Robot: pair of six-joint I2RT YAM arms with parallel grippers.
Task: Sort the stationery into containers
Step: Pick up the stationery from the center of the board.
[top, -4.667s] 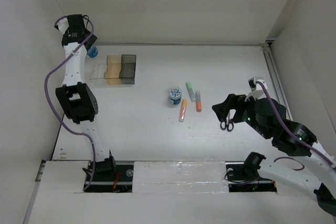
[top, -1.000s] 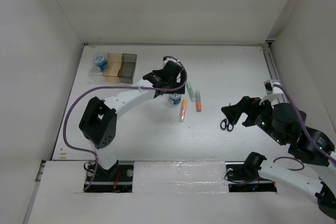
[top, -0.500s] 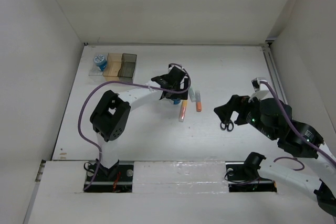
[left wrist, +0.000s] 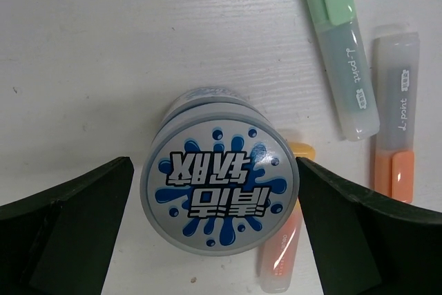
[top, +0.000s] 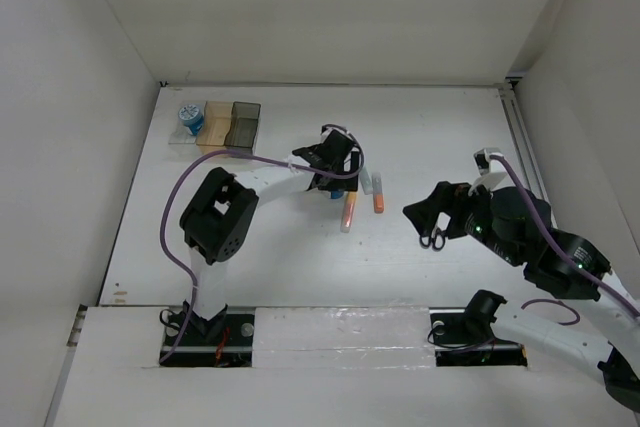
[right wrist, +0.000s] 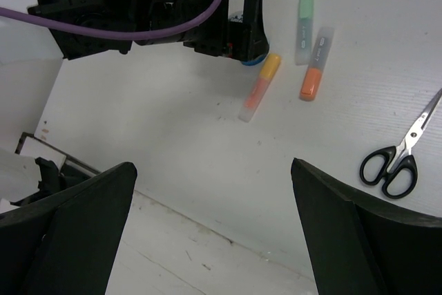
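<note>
Though top view half-hides roll (left wrist: 219, 191), left wrist shows it between wide-open left jaws; right jaws wide, empty.

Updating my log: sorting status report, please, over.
Left gripper open, straddling the blue roll. Right gripper open, empty, scissors lying loose. Other roll in clear bin. Orange marker tight against the blue roll.

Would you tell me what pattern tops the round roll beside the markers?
The roll is topped white with blue splashes and lettering; clearest in left wrist view.
</note>
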